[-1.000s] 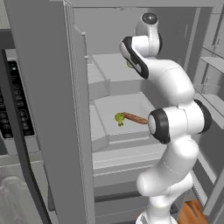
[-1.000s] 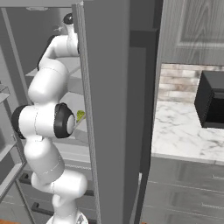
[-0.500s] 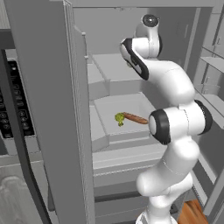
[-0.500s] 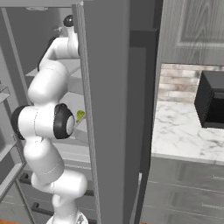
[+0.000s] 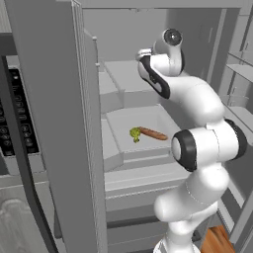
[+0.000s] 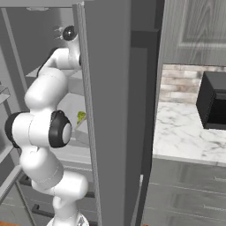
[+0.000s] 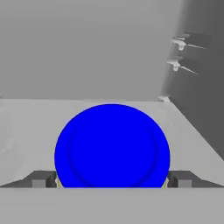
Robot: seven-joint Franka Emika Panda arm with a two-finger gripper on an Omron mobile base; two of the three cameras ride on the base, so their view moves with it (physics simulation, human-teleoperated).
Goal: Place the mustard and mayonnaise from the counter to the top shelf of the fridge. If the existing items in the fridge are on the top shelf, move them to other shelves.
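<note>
The mayonnaise (image 7: 112, 146) shows its round blue lid in the hand view, with a sliver of tan body at each side. My gripper (image 7: 111, 180) is shut on it, one dark fingertip (image 7: 40, 179) against each side. It is held over the top shelf (image 7: 26, 127) inside the fridge (image 5: 49, 123). From the left base view, the hand (image 5: 144, 54) reaches in above the top shelf (image 5: 123, 74). The broccoli floret (image 5: 135, 133) and the sausage stick (image 5: 153, 133) lie together on a lower tray shelf. The mustard is out of view.
The open fridge door (image 6: 114, 110) stands between the arm and the marble counter (image 6: 181, 132), which carries a black microwave (image 6: 214, 99). A dark appliance panel (image 5: 10, 113) is left of the fridge. Door racks (image 5: 242, 84) flank the arm on the right.
</note>
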